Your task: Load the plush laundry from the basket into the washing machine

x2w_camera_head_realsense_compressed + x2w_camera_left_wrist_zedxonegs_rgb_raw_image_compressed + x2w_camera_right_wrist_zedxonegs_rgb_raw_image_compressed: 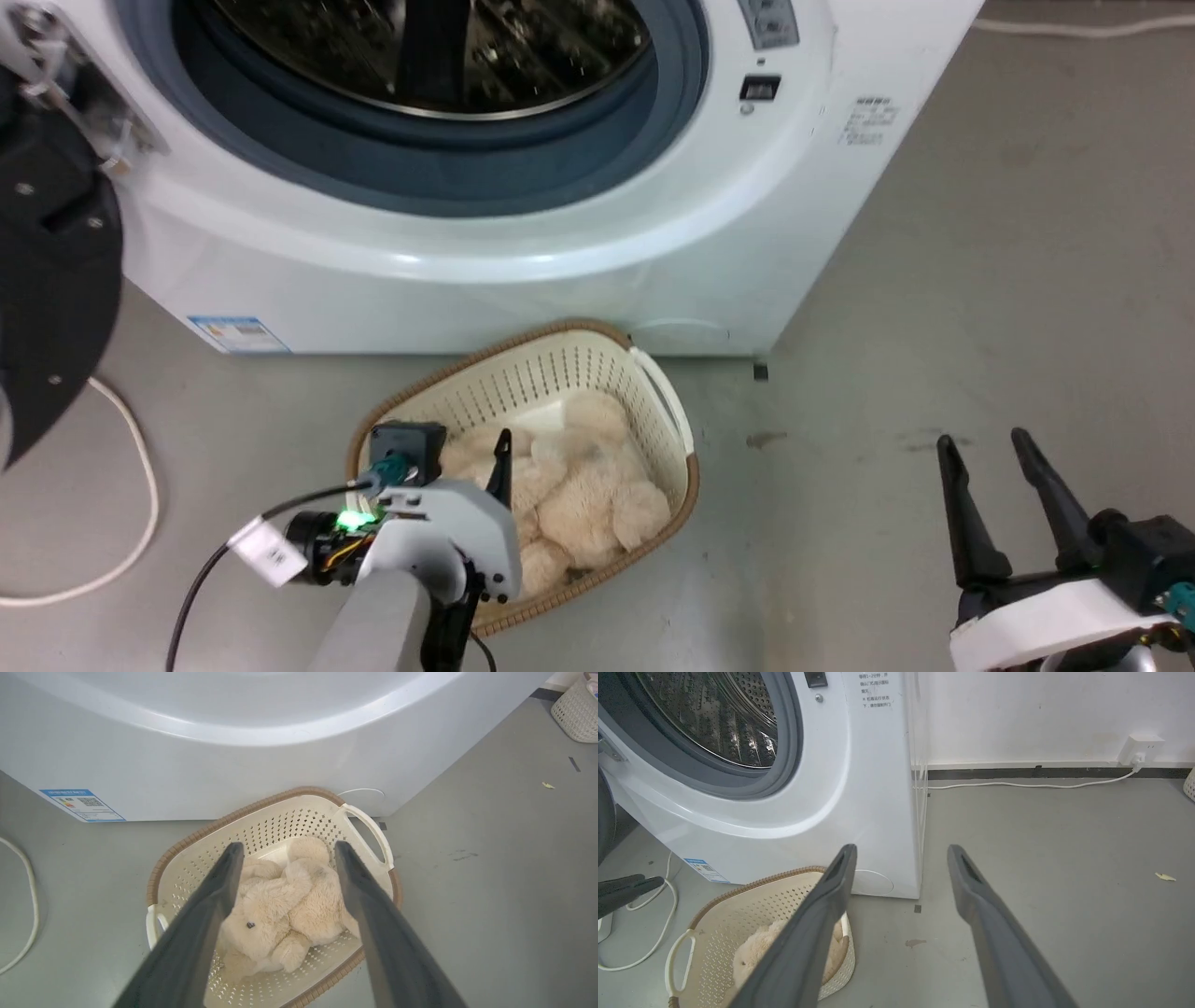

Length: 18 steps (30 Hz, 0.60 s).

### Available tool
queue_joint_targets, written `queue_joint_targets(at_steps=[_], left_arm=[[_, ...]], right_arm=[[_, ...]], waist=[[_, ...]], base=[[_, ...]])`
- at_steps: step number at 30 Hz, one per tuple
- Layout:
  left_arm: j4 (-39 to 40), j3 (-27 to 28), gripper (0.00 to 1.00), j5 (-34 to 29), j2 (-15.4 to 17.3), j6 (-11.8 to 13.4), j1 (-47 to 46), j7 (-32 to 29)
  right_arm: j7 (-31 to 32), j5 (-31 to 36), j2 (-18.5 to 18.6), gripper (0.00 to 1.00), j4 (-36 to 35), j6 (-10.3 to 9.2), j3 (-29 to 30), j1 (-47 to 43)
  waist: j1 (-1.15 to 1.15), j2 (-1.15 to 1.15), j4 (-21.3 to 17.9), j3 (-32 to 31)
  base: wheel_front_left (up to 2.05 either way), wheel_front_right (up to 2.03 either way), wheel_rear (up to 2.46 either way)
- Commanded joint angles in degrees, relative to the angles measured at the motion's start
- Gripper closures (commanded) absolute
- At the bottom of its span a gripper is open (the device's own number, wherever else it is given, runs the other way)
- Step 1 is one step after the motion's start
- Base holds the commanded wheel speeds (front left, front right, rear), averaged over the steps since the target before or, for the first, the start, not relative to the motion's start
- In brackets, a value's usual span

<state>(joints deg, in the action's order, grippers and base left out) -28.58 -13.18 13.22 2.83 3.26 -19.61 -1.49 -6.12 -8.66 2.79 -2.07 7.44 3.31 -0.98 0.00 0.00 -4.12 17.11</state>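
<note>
Cream plush laundry [275,914] fills the basket [187,872]; my left end effector [288,847] hangs spread above it, seemingly to grasp; right end effector [983,439] spread, aside.

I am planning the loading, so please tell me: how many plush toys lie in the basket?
1: a cream teddy bear lies curled in the basket, which stands on the floor before the washing machine. Something smaller under it could be hidden.

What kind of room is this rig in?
Probably a laundry corner: front-loading washing machine, laundry basket on the grey floor before it, wall socket with a white cable.
</note>
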Motion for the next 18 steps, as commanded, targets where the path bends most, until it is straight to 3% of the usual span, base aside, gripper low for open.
queue_joint_targets(at_steps=[1,18], left_arm=[[-1.54,-0.79,0.00,0.63,0.06,-0.12,-1.92,-0.57],[-14.83,-9.60,0.00,1.36,1.32,-1.13,-14.76,-10.09]], right_arm=[[-0.56,-0.69,0.05,0.00,-0.50,0.03,0.33,0.70],[-2.88,-3.52,0.06,0.00,-2.31,0.03,1.96,1.32]], waist=[[0.00,0.00,-0.32,1.70],[0.00,0.00,-1.88,13.10]], base=[[0.00,0.00,0.00],[0.00,0.00,0.00]])
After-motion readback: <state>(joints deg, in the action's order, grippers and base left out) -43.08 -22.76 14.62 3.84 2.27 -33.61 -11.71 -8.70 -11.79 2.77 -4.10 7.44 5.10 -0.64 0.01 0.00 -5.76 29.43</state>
